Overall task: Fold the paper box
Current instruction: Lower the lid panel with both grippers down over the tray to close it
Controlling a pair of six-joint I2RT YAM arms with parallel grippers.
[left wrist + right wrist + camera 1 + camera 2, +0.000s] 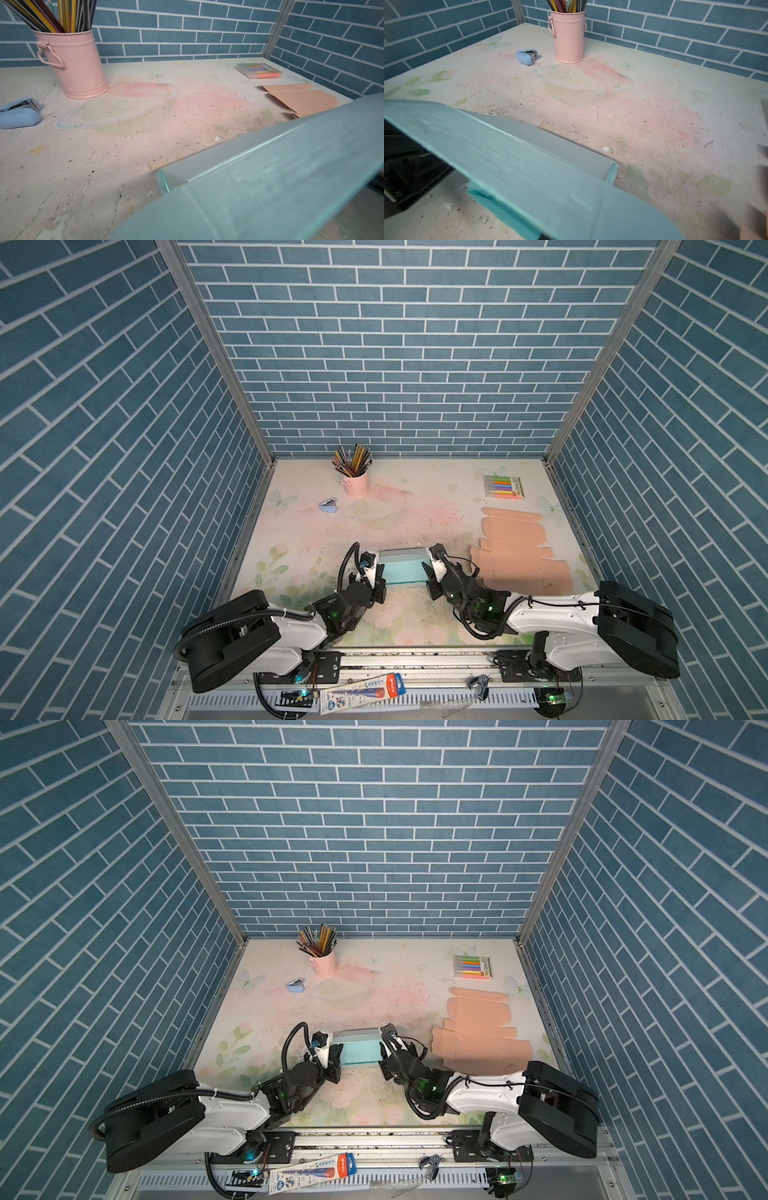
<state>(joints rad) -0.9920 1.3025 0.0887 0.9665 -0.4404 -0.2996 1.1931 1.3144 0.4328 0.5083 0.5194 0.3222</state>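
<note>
The left end effector [377,572] is closed at the left end of the box [404,569], and I judge that it pinches the end flap there. The box lies front and centre on the desk [374,522], with its long axis running left to right. Each arm is at one end, so neither is nearer. In the right wrist view the box's near end seems raised off the desk. The right end effector [428,569] meets the box's right end, but I cannot tell whether it grips or stands apart. Just beyond it to the right lie the blanks [521,566], partly under that arm, so there is little room to swing outward. Behind the box the desk is bare up to the stapler [329,506] and cup [356,483].
</note>
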